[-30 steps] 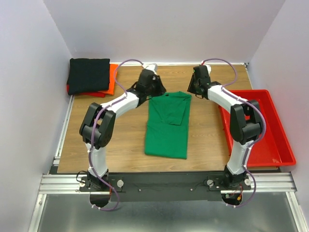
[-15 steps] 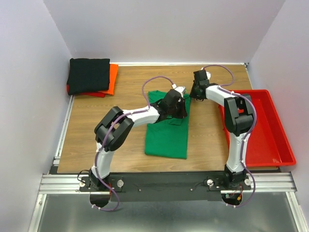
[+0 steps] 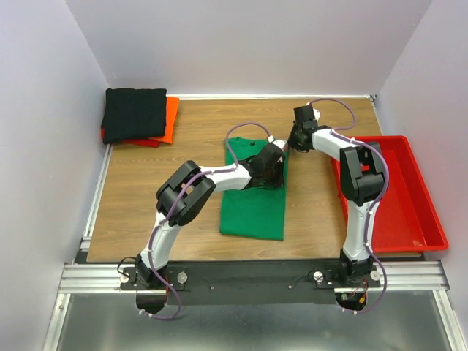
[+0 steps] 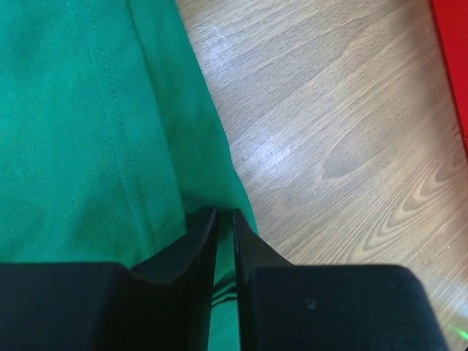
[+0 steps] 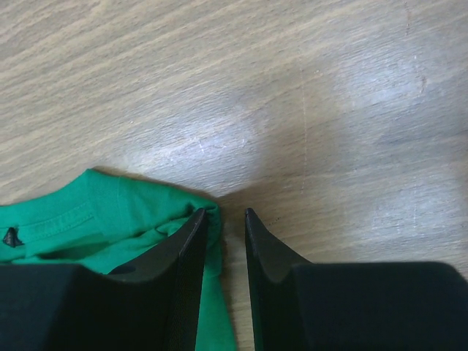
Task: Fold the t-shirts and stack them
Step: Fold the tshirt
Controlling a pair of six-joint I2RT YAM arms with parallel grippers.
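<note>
The bright green t-shirt [image 3: 252,208] lies as a long folded strip in the middle of the table. My left gripper [image 3: 278,170] reaches across it to its right edge; in the left wrist view the gripper [image 4: 225,212] is shut on the hem of the green cloth [image 4: 73,131]. My right gripper [image 3: 291,143] is at the shirt's far right corner. In the right wrist view the gripper [image 5: 227,212] is narrowly open, the green corner [image 5: 88,212] lies against its left finger and bare wood shows in the gap. The folded black t-shirt [image 3: 134,113] lies on the orange-red one [image 3: 170,121] at the far left.
A rigid red plastic tray [image 3: 431,227] stands along the table's right side, and its edge shows in the left wrist view [image 4: 452,58]. White walls close in the left, back and right. The wooden table [image 3: 146,205] shows around the green shirt.
My left gripper has swung from the shirt's far left corner across to its right edge and closed on the hem. My right gripper has shifted slightly, staying at the far right corner.
</note>
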